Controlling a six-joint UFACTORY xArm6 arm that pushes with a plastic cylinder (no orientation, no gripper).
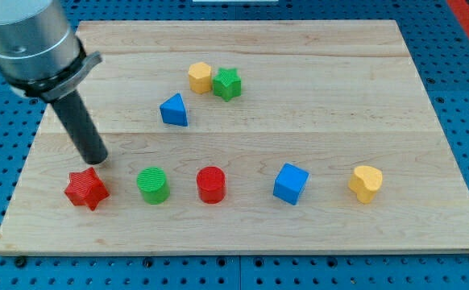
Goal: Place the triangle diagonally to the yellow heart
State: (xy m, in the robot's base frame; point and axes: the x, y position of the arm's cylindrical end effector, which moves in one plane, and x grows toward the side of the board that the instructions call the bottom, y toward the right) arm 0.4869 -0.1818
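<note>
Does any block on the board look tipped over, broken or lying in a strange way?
Nothing stands out. All blocks sit flat on the wooden board, none damaged. My tip rests just above the red star, far left of the blue triangle.

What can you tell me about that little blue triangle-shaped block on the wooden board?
The blue triangular block is a small wedge that looks like matte plastic, one point towards the view's top. It lies flat on the pale wooden board, left of centre in the upper half, touching nothing. The yellow hexagon-like block and green star block sit just up and to its right. The yellow heart block is far off at lower right. My tip is well to its lower left.
</note>
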